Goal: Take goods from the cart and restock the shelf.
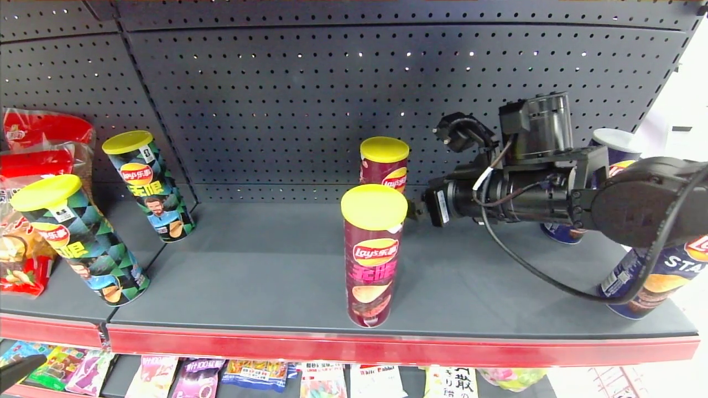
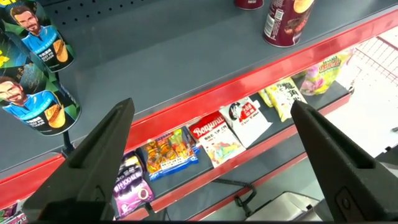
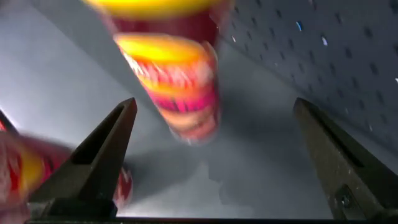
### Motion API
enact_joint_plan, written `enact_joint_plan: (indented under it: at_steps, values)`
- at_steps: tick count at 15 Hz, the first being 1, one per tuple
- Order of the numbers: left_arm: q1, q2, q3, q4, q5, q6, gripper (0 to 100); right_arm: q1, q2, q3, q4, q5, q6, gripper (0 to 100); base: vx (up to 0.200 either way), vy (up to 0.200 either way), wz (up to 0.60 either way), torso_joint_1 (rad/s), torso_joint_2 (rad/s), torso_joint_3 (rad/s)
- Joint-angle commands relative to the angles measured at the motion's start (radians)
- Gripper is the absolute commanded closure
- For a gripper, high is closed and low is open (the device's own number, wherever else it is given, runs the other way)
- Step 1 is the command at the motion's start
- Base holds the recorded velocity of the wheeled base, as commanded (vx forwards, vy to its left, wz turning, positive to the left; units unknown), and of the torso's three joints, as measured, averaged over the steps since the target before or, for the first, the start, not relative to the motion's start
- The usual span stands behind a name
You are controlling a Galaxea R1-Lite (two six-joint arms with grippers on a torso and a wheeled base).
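My right jaws gape wide and empty; the rear red can (image 1: 383, 166) stands upright on the shelf (image 1: 265, 265) just ahead, untouched.

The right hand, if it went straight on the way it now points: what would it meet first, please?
Most likely the rear maroon can, which stands ahead, roughly between the spread fingers of the right hand. How near it is cannot be judged. The front maroon can sits off that line.
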State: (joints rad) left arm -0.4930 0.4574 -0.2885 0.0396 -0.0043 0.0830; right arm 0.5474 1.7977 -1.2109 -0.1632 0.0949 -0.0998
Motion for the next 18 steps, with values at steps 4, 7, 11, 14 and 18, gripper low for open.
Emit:
enact_joint_plan:
  at_steps: [4,7,11,14,18]
  values:
    - [0.001,0.076,-0.006,-0.001,-0.002,0.000,0,-0.003,-0.238,0.269,-0.009,-0.069,0.005,0,0.000,0.000,0.00,0.000,0.00,0.000]
    - [0.001,0.173,-0.021,-0.007,-0.011,0.000,0,0.012,-0.409,0.422,-0.009,-0.069,0.003,0,0.000,0.000,0.00,0.000,0.00,0.000]
    - [0.002,0.429,-0.107,-0.009,-0.003,-0.002,0,0.060,-0.821,0.748,-0.006,-0.072,0.000,0,0.000,0.000,0.00,0.000,0.00,0.000]
    - [0.001,0.652,-0.190,-0.073,-0.006,-0.037,0,0.029,-1.121,0.898,0.005,-0.164,0.003,0,0.000,0.000,0.00,0.000,0.00,0.000]
    - [-0.001,0.900,-0.212,-0.296,-0.002,-0.081,0,-0.135,-1.368,0.950,0.142,-0.207,0.028,0,0.000,0.000,0.00,0.000,0.00,0.000]
